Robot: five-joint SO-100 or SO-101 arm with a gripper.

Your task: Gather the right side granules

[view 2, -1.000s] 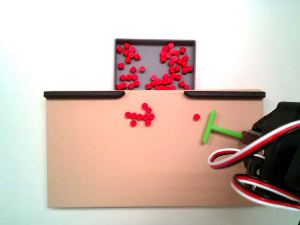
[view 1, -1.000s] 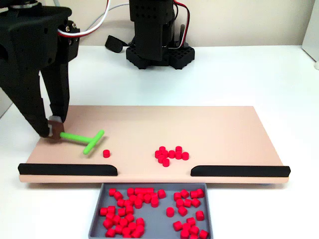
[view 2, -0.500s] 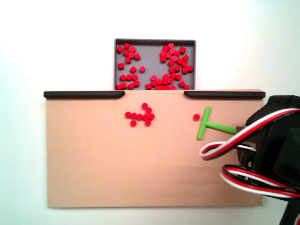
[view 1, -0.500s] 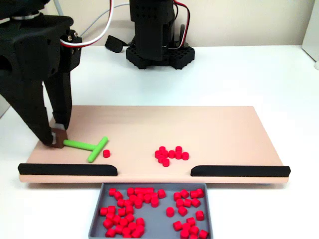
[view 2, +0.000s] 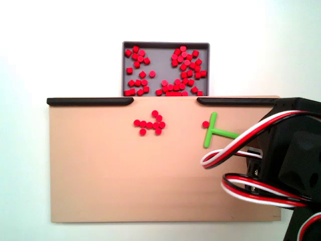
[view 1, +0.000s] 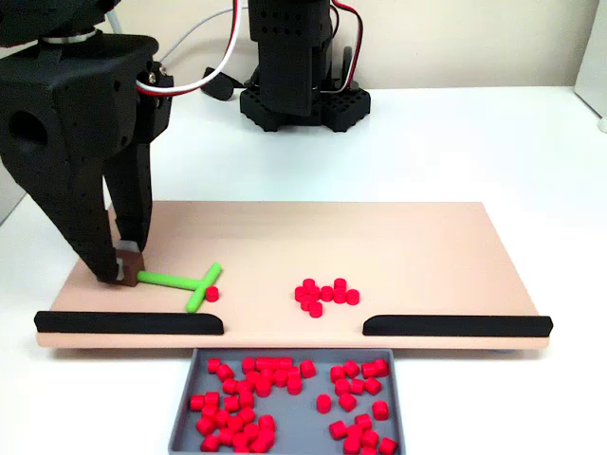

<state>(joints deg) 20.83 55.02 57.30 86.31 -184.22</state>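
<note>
One tan board (view 1: 427, 246) lies on a white table (view 1: 474, 133), where the gripper (view 1: 126, 268) clamps a green T-shaped tool (view 1: 185, 282) touching one granule (view 1: 212, 294), its handle end hidden by the arm in the view from above.

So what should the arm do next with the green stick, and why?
Probably keep sliding the green stick toward the pile. Its crossbar touches the lone pellet, the gripper holds the stem's end, and bare board lies between pellet and pile.
</note>
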